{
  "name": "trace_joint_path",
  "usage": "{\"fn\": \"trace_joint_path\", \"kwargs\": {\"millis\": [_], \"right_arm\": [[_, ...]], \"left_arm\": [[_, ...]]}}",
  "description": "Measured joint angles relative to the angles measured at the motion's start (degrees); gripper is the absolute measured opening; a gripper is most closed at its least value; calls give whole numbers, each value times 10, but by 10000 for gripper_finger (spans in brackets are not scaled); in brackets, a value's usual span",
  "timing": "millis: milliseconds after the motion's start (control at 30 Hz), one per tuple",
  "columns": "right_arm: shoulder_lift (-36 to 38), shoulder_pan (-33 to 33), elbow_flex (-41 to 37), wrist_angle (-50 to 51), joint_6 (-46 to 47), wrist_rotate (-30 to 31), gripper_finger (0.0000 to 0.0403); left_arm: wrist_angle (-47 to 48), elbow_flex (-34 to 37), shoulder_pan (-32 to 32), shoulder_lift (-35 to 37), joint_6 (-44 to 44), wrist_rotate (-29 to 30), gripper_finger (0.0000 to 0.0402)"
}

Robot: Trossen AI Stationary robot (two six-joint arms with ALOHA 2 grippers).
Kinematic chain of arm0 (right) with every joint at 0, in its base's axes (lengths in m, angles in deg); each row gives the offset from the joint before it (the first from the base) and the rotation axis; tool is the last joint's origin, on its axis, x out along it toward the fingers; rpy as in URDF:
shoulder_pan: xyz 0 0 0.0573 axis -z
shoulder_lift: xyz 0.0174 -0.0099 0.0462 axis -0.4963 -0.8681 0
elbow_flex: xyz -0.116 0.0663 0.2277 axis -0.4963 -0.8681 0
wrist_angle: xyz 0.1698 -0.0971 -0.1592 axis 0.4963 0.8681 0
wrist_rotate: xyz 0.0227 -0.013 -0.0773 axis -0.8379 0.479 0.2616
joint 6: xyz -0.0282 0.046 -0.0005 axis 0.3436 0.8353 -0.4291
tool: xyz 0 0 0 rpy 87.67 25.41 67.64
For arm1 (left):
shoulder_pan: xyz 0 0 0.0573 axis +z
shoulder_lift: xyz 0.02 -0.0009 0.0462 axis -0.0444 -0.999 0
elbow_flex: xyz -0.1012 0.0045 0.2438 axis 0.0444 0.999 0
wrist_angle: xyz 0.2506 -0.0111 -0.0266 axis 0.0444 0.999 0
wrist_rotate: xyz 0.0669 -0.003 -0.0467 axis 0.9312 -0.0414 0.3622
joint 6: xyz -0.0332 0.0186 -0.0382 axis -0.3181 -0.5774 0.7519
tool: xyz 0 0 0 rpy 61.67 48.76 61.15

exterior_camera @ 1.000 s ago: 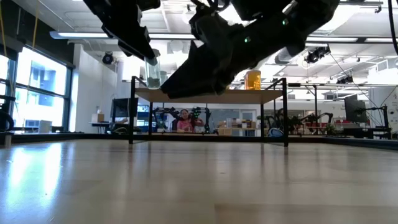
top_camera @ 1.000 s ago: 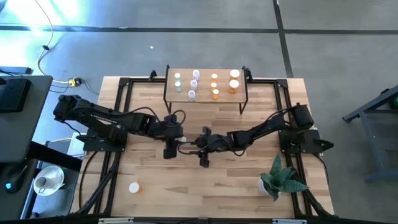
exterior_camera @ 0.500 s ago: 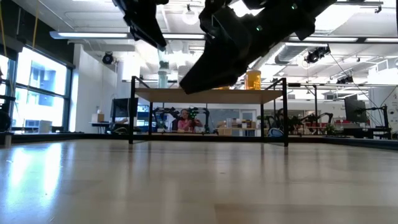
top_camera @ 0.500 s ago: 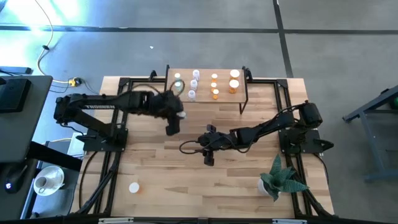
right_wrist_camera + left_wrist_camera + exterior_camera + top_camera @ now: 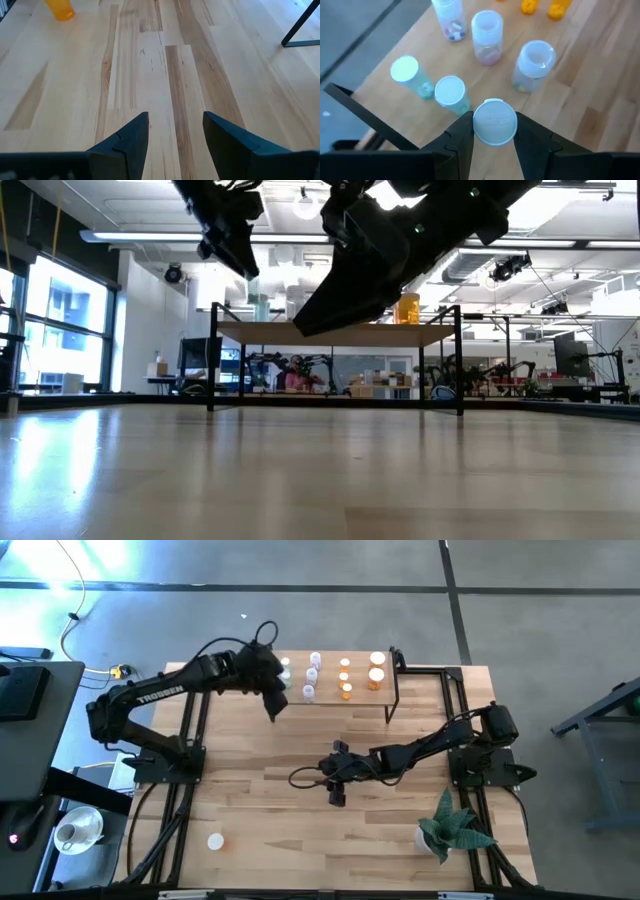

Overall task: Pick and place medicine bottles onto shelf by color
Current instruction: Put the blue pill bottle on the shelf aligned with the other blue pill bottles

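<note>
Low view: bare wood tabletop [image 5: 320, 470], perhaps glossy.

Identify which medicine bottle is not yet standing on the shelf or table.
The white-capped bottle clamped in the left end effector, held above the shelf beside the pale green bottles; the others stand free.

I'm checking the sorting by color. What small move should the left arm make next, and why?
Probably lower the bottle straight down beside the two pale green bottles and then release. The left claw is shut on its white cap and hovers over the shelf end where the green ones stand, apart from the whitish and orange groups.
</note>
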State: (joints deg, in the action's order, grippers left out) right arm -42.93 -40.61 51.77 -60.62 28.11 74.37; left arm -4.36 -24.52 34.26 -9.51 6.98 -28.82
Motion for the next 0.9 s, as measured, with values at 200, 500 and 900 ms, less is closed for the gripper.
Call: {"fn": "trace_joint_path", "kwargs": {"millis": [200,500,900], "right_arm": [[0,0,0,0,0,1,179],[0,0,0,2,0,0,179],[55,0,0,56,13,0,179]], "left_arm": [[0,0,35,-4,15,-45,115],[-9,1,34,-47,23,-54,115],[-11,1,36,-49,23,-48,115]]}}
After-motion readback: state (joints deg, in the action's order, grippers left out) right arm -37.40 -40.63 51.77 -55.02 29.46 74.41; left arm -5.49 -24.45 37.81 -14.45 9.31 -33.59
